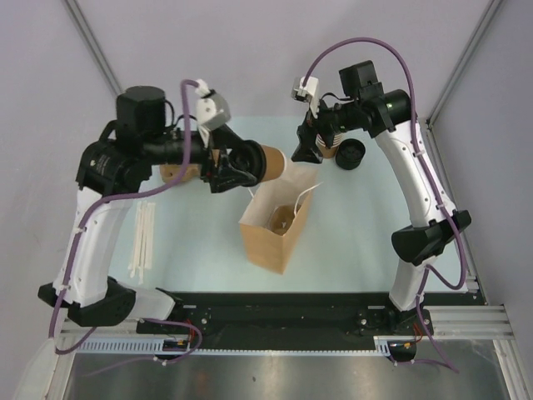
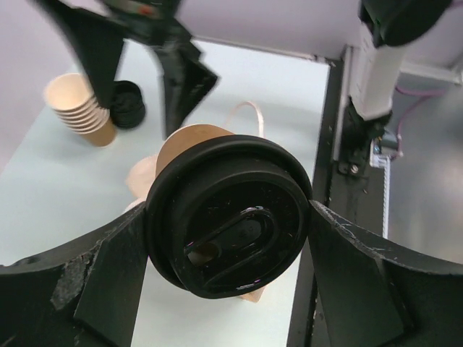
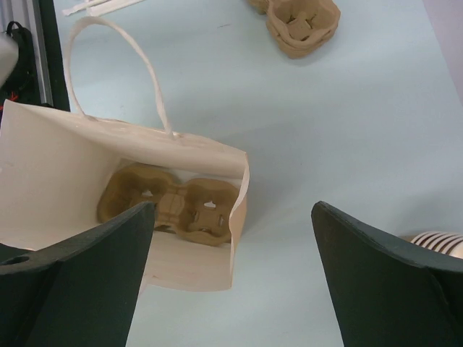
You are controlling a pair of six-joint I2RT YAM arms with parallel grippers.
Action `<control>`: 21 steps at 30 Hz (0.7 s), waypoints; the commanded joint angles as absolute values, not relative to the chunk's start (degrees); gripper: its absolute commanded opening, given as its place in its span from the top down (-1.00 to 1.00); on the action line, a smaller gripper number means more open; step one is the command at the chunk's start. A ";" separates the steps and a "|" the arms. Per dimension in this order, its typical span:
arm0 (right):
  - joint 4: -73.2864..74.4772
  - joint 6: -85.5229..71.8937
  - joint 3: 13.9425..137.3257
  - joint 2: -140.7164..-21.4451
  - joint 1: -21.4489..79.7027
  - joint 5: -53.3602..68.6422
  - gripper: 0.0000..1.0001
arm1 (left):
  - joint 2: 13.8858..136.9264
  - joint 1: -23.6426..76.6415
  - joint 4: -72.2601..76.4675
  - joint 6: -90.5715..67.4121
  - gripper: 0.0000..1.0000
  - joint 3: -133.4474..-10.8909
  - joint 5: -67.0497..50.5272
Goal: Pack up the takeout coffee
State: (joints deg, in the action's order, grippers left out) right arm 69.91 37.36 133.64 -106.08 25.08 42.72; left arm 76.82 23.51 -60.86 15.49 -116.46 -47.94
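Observation:
The takeout coffee (image 1: pixel 271 160), a small brown paper cup with a black lid (image 2: pixel 228 217), lies on its side in the air just above the far rim of the paper bag. My left gripper (image 1: pixel 250 164) is shut on it, one finger on each side of the lid (image 2: pixel 230 238). The open brown paper bag (image 1: pixel 279 221) stands upright on the table, with a pulp cup carrier (image 3: pixel 170 206) lying on its floor. My right gripper (image 1: pixel 312 143) hangs open and empty above the bag's far right side (image 3: pixel 231 275).
A stack of lidless tan cups (image 2: pixel 79 108) and loose black lids (image 1: pixel 350 154) sit at the back near the right gripper. A spare pulp carrier (image 3: pixel 300 25) rests at the back left. White stirrer sticks (image 1: pixel 143 237) lie at the left.

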 commanded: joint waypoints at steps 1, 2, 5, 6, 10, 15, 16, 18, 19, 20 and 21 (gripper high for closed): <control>69.26 32.87 135.09 -107.05 24.52 41.66 -0.86 | 79.62 32.24 -65.04 23.20 0.23 -117.78 -38.35; 69.43 32.61 135.00 -107.31 24.43 41.40 -0.83 | 80.24 34.52 -65.04 23.38 0.24 -116.38 -36.84; 70.13 31.30 135.35 -108.37 24.43 40.26 -0.68 | 82.00 37.08 -64.26 23.47 0.29 -113.05 -32.97; 70.75 31.12 135.53 -109.15 24.43 39.82 -0.65 | 82.26 37.44 -63.55 23.38 0.29 -111.90 -32.09; 71.98 30.59 135.27 -110.39 24.35 39.99 -0.51 | 82.18 39.46 -59.25 22.33 0.33 -106.18 -27.78; 72.42 30.50 133.77 -111.01 24.43 41.04 -0.38 | 82.00 40.43 -55.82 21.36 0.35 -99.50 -25.67; 72.25 30.06 133.33 -111.27 24.43 40.96 -0.32 | 82.26 40.69 -55.55 21.53 0.35 -98.88 -25.40; 72.51 29.62 133.24 -111.79 24.52 40.96 -0.28 | 82.70 41.13 -54.85 22.76 0.35 -97.21 -25.14; 72.60 29.36 133.33 -111.97 24.52 40.96 -0.25 | 82.71 41.31 -54.67 23.20 0.35 -96.77 -24.96; 72.95 29.36 133.33 -112.32 24.61 40.96 -0.25 | 83.05 41.83 -54.67 24.16 0.35 -96.25 -24.87; 73.04 29.36 133.24 -112.41 24.52 40.96 -0.23 | 83.32 42.18 -54.75 24.87 0.35 -96.24 -24.70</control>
State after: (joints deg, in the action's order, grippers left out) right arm 72.42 30.61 133.05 -111.33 24.62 40.42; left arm 83.07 40.62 -58.02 21.80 -96.97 -25.98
